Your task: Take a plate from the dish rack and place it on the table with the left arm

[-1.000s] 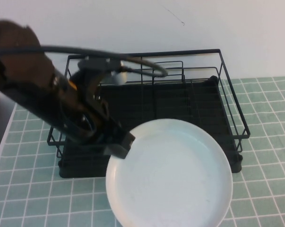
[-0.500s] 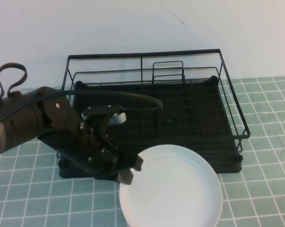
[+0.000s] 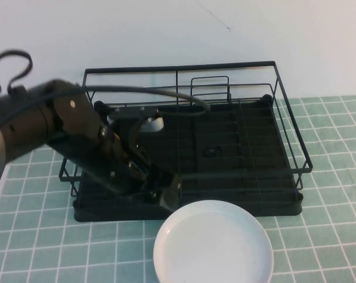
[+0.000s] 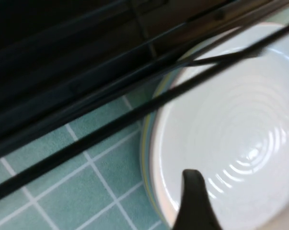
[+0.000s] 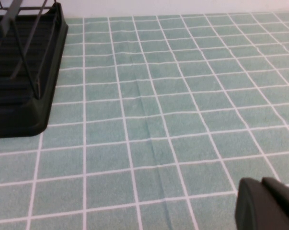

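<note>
Left end effector [image 3: 166,197] beside plate [image 3: 213,244], fingers unclear; right end effector [image 5: 266,206] mostly cropped.

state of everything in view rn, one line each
plate: flat on the table in front of the dish rack, not gripped
dish rack: upright on the table, no plates in it
table: bears the rack and the plate
left end effector: over the rack's front edge beside the plate, open
right end effector: low over bare tiles, away from the plate
</note>
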Controlling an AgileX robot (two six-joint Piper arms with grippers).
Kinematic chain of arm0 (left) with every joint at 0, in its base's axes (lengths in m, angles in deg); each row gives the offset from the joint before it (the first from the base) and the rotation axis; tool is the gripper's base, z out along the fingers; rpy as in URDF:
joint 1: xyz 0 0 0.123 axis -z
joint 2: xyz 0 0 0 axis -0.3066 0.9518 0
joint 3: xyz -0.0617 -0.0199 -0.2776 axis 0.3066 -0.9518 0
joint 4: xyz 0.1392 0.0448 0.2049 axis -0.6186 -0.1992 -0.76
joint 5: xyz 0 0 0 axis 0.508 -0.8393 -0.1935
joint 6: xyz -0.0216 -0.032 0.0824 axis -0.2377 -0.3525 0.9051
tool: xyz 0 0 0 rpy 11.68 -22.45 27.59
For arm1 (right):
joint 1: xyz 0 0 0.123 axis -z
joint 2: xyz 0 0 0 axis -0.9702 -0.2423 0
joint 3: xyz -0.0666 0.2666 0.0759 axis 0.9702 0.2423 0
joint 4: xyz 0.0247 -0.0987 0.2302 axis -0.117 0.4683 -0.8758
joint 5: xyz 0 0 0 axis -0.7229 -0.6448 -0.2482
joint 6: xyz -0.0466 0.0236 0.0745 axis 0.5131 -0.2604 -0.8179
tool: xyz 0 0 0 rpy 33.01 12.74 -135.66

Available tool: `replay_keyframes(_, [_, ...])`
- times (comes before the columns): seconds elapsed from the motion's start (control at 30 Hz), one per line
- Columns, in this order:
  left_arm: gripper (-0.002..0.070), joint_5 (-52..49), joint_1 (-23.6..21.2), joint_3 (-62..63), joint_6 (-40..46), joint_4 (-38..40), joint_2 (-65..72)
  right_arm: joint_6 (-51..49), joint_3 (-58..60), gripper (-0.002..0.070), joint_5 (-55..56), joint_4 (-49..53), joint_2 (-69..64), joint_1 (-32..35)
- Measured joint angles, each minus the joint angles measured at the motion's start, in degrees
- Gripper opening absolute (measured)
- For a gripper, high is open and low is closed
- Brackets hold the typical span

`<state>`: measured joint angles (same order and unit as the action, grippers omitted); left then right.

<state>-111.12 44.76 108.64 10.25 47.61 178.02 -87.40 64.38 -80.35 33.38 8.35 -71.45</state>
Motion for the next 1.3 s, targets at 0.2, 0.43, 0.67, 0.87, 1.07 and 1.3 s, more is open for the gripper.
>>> replay_keyframes(0.2, [0.0143, -7.74, 0.0, 6.39, 1.85, -4.73, -6.39, 0.0, 0.0, -0.0002, 0.0, 0.0, 0.0, 0.0])
replay_keyframes(0.43, [0.0007, -4.28, 0.0, 5.07, -0.02, -6.84, -23.07, 0.0, 0.0, -0.0002, 0.0, 0.0, 0.0, 0.0])
replay_keyframes(0.67, [0.0001, 8.76, 0.0, -11.98, -7.14, -12.14, -41.88, 0.0, 0.0, -0.0002, 0.0, 0.0, 0.0, 0.0])
replay_keyframes(0.87, [0.0001, 17.57, 0.0, -29.43, -12.81, -22.24, -53.17, 0.0, 0.0, -0.0002, 0.0, -0.02, 0.0, 0.0])
replay_keyframes(1.07, [-0.0001, 16.19, 0.0, -37.7, -13.49, -22.74, -56.91, 0.0, 0.0, -0.0002, 0.0, -0.12, 0.0, 0.0])
replay_keyframes(1.3, [-0.0001, 6.32, 0.0, -40.01, -13.49, -21.34, -57.04, 0.0, 0.0, -0.0002, 0.0, -0.12, 0.0, 0.0])
